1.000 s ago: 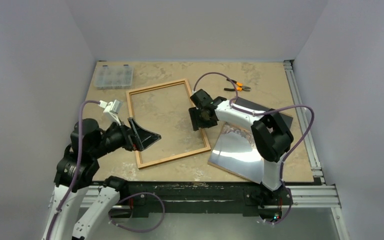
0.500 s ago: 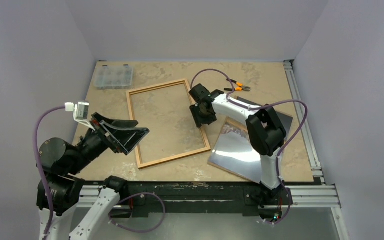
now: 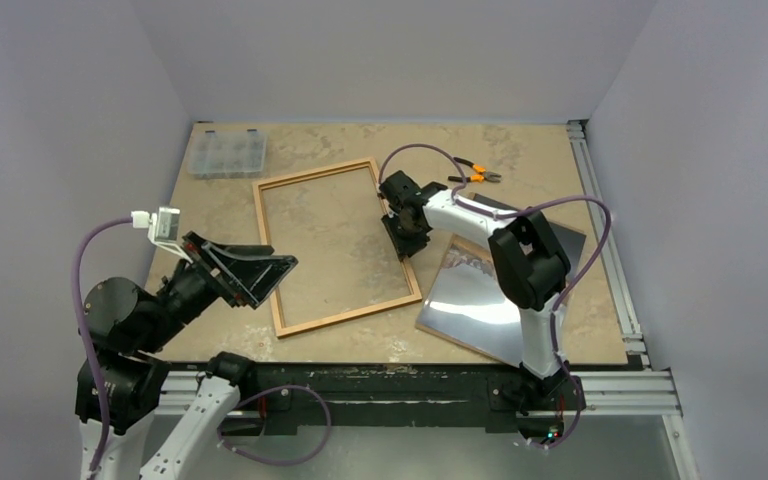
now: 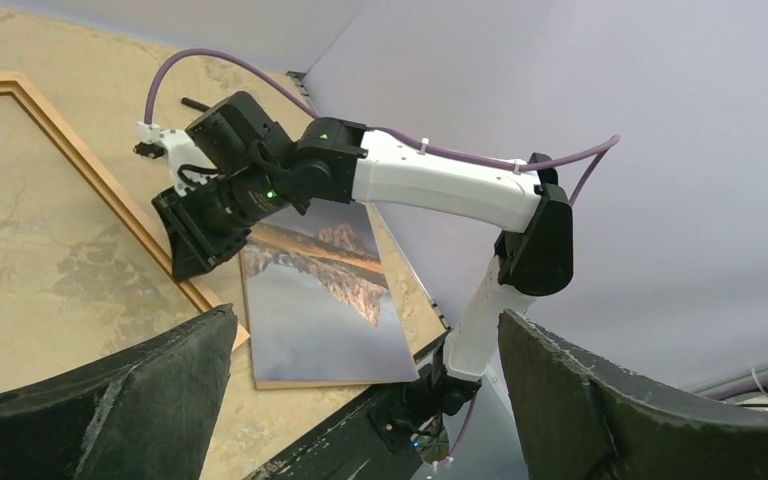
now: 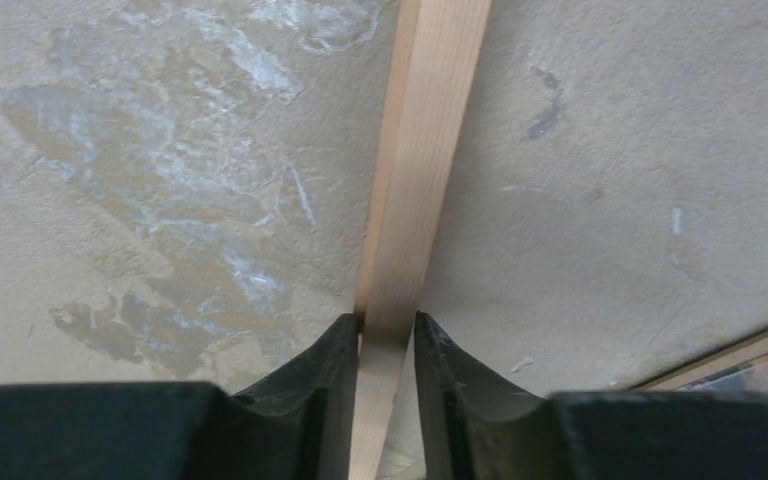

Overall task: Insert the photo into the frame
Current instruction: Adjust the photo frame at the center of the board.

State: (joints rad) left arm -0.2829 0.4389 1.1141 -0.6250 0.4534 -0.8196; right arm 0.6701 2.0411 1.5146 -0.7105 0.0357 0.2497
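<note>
The frame (image 3: pixel 350 314) is lying flat mid-table, skewed against the table's (image 3: pixel 520 150) edges, with bare tabletop showing through its whole opening. The right gripper (image 5: pixel 385 335) is straddling the frame's right rail toward its near end, its fingers (image 5: pixel 325 370) pressing on both edges of the wood and pinching it. The photo (image 3: pixel 475 300) is lying picture-side up just beside the frame's near right corner, glare washing over its near half and its near edge sitting close to the table's front edge. A dark panel (image 3: pixel 555 228) is showing past the photo's far side. The left gripper (image 3: pixel 272 283) is hovering above the frame's left rail with its jaws spread wide, gripping nothing. Open tabletop is running beyond the frame's far rail, where a clear organiser box (image 3: pixel 226 153) is sitting at the far left corner and orange-handled pliers (image 3: pixel 475 175) are lying just beyond the right arm
</note>
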